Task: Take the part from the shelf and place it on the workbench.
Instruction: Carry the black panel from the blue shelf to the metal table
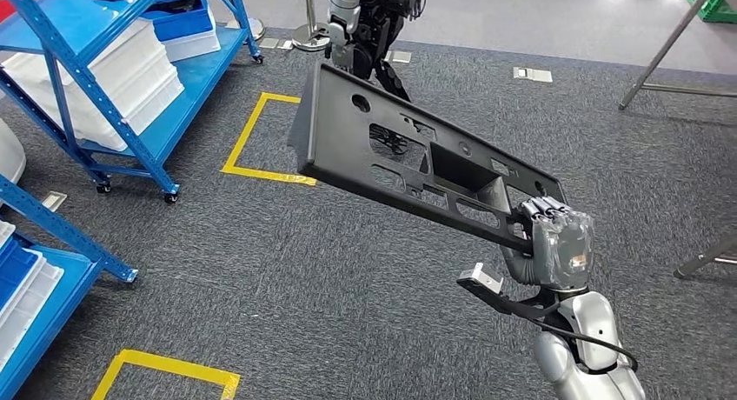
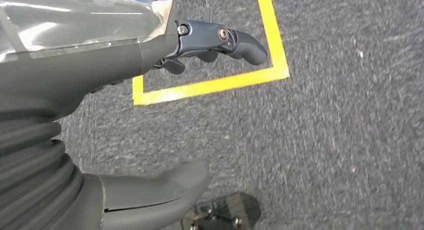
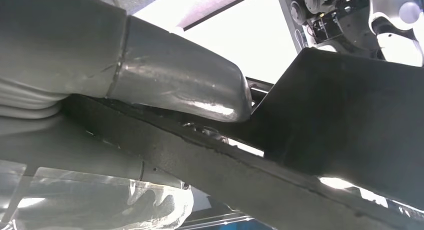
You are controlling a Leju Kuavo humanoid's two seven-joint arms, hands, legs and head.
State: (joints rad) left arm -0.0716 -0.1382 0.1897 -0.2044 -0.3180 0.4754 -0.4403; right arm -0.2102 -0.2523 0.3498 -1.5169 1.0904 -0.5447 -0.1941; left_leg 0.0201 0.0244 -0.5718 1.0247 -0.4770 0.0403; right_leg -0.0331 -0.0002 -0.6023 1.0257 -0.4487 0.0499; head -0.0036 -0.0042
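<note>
in the head view, one right hand (image 1: 556,243) comes up from the lower right on a silver arm, its fingers curled over one end of a single long black part (image 1: 408,161), a flat plastic panel with several cut-out openings and one round hole near its far end. the part is held in the air above the grey carpet (image 1: 304,270), slanting from the hand up and away toward the left, touching nothing else. two blue shelf racks show on the left: one upper rack (image 1: 139,122) on castors carrying white bins and a blue bin, and one nearer rack (image 1: 52,278) at the lower left edge with a blue bin and a white one. two yellow tape outlines mark the floor, one (image 1: 252,148) behind the part and one (image 1: 165,370) at the bottom. another robot, black and silver, stands beside a silver post (image 1: 365,26) beyond the part.

in the left wrist view, the left hand (image 2: 150,115) hangs over the carpet with nothing in it, thumb and dark fingers held apart, above one yellow tape corner (image 2: 210,85).

in the right wrist view, the thick grey thumb (image 3: 180,85) presses on the black part's edge (image 3: 310,140), clamping it against the fingers below.
</note>
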